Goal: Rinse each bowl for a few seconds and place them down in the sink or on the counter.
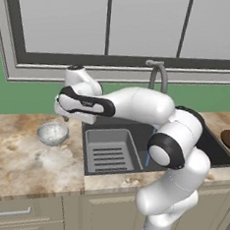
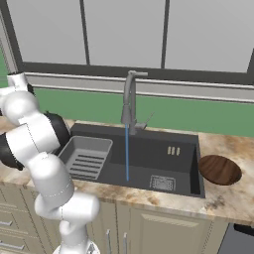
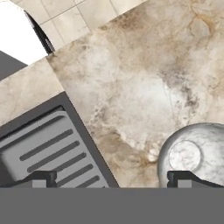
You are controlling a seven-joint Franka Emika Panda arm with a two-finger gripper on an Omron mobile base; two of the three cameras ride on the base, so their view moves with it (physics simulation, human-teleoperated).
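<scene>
The gripper (image 3: pixel 112 178) hangs over the counter (image 1: pixel 15 152) just left of the sink (image 2: pixel 149 163), with fingers wide apart and nothing between them. In the hand view one fingertip (image 3: pixel 41 178) sits above the slotted insert tray (image 3: pixel 48 153) and the other above the rim of the speckled bowl (image 3: pixel 197 153).

The speckled bowl (image 1: pixel 52 133) stands upright on the counter, near the sink's left edge but not touching it. Between bowl and sink edge there is a strip of bare stone. To the left and near side of the bowl the counter is open, approx. up to the front edge.

The insert tray (image 1: pixel 109 151) fills the left part of the basin. The right part is open dark floor. A thin blue water stream (image 2: pixel 127 154) falls from the faucet (image 2: pixel 130 99) into it, right of the tray.

The reddish-brown bowl (image 2: pixel 219 169) lies on the counter right of the sink, close to its right rim, well apart from the gripper.

Behind the counter is a green wall (image 2: pixel 198 114) w/ a large window (image 2: pixel 124 30). Tan cabinets (image 1: pixel 29 213) are below.
</scene>
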